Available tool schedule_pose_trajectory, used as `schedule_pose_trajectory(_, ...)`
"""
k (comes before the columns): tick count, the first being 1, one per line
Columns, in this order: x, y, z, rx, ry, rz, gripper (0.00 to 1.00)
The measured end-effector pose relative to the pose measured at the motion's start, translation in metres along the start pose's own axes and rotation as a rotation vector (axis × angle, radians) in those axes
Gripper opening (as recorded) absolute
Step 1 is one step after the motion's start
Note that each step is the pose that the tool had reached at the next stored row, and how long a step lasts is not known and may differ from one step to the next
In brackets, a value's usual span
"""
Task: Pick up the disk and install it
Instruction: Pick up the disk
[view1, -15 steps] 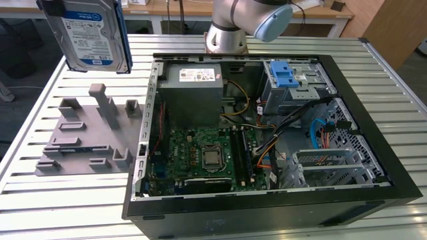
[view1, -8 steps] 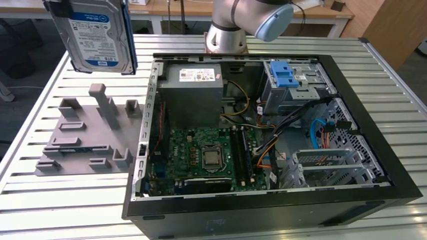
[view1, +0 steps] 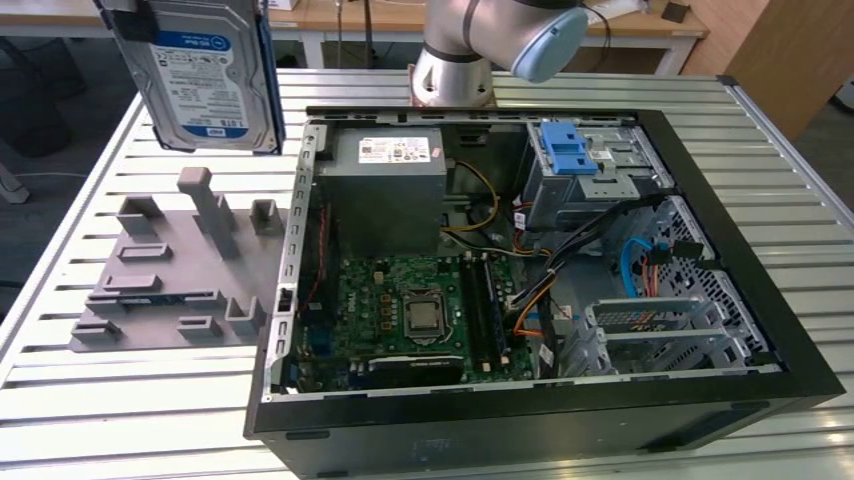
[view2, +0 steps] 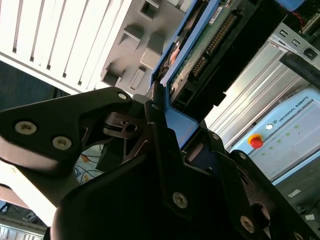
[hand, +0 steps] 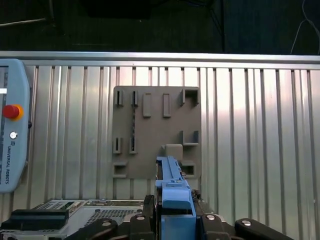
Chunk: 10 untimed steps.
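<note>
One disk (view1: 214, 75) hangs upper left of the exterior frame, above the grey fixture plate (view1: 174, 270); pincer (hand: 175, 212) clamped on its blue-railed edge; computer case (view1: 534, 270) mid-frame.

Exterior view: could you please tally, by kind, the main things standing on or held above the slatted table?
hard drive, held in the air: 1
grey fixture plate: 1
open computer case: 1
robot arm: 1
Total: 4
</note>
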<state>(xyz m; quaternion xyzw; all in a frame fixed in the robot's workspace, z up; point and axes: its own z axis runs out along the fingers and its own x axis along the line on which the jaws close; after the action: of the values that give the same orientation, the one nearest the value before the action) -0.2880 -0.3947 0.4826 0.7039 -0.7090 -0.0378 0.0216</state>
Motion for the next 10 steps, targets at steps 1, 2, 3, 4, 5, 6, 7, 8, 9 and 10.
schedule_pose_trajectory(1,0.0001,-0.0001,0.001,0.0125,0.0034,0.0,0.36)
schedule_pose_trajectory(2,0.0001,-0.0001,0.0014,0.0194,0.005,0.0,0.36)
schedule_pose_trajectory(3,0.0001,-0.0001,0.0017,0.026,0.0065,0.0,0.36)
schedule_pose_trajectory(4,0.0002,0.0001,0.0019,0.0326,0.0077,0.0,0.36)
schedule_pose_trajectory(5,0.0003,0.0011,0.0022,0.0399,0.0084,-0.001,0.36)
schedule_pose_trajectory(6,0.0009,0.0019,0.0025,0.0456,0.0088,-0.002,0.36)
schedule_pose_trajectory(7,0.0018,0.0024,0.0028,0.0488,0.0089,-0.003,0.36)
schedule_pose_trajectory(8,0.0029,0.0029,0.0031,0.0517,0.0091,-0.004,0.36)
schedule_pose_trajectory(9,0.0045,0.0033,0.0034,0.0531,0.0091,-0.004,0.36)
schedule_pose_trajectory(10,0.0067,0.0034,0.0038,0.0538,0.0089,-0.005,0.36)
